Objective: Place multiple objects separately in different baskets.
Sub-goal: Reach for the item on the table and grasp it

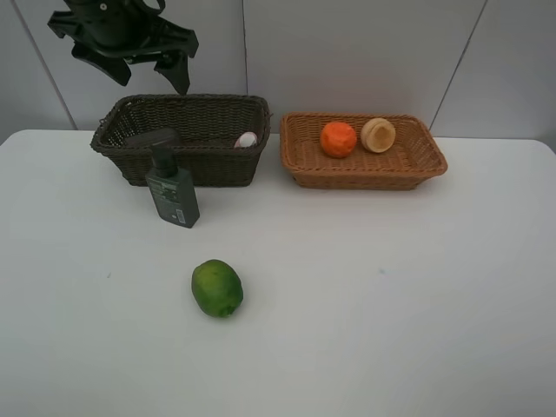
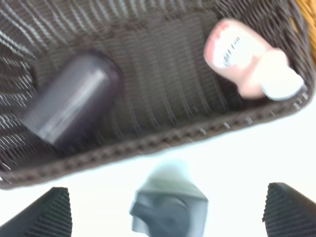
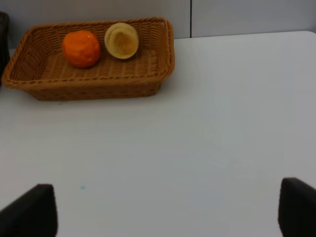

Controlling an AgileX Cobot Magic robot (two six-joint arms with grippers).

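Gaping wide, left gripper (image 2: 168, 188) and right gripper (image 3: 168, 183) are both cropped; dark basket (image 1: 191, 165) half-hides pink bottle (image 1: 246, 139).

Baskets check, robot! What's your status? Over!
Left gripper open, high over dark basket; right gripper open, empty. Lime and pump bottle on table, not yet sorted. Nothing blocking lime.

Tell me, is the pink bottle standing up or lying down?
Lying down. The pink bottle rests on its side on the dark brown basket floor, its white cap pointing into a corner.
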